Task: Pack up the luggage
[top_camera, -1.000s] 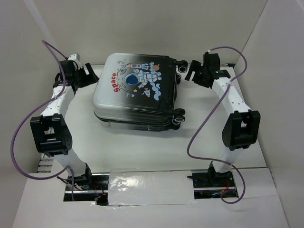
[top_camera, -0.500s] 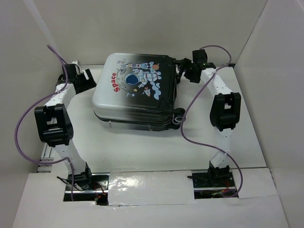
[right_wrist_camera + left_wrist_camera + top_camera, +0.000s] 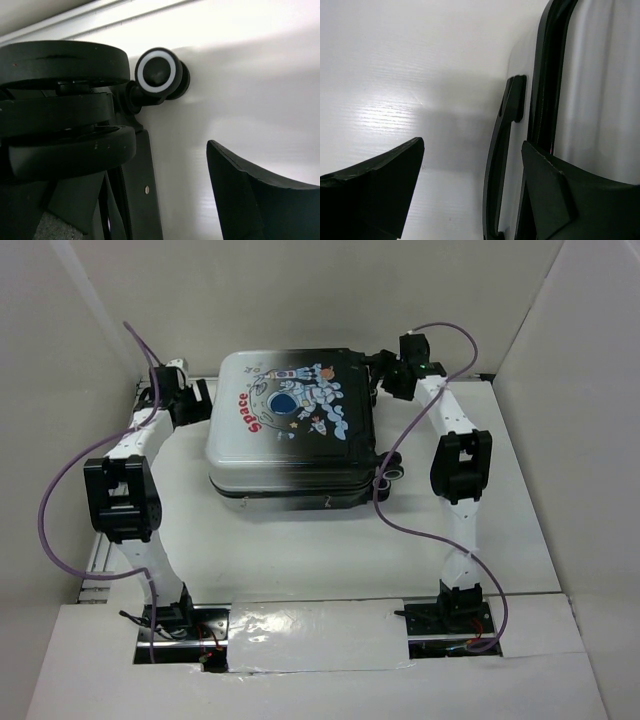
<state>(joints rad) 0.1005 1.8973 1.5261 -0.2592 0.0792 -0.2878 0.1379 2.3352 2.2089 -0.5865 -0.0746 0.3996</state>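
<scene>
The luggage [image 3: 290,430] lies flat and closed on the white table, its astronaut print and red "Space" facing up. My left gripper [image 3: 196,403] is open at its left side. In the left wrist view the black side handle [image 3: 504,150] stands between the fingers of the left gripper [image 3: 472,145], and the right finger overlaps the shell's seam [image 3: 545,75]. My right gripper [image 3: 386,378] is open at the far right corner, up against the black wheels [image 3: 65,105]. Its left finger is hidden behind them; the right finger [image 3: 250,195] is apart from the case.
White walls enclose the table on the left, back and right, close behind both grippers. A front wheel [image 3: 395,468] sticks out at the case's right near corner. Purple cables loop off both arms. A small white-ringed wheel [image 3: 157,72] sits near the back wall.
Both arms have swung inward against the luggage's sides. The left gripper moved right, the right gripper moved left and back to the wheels. The case has shifted slightly to the right.
</scene>
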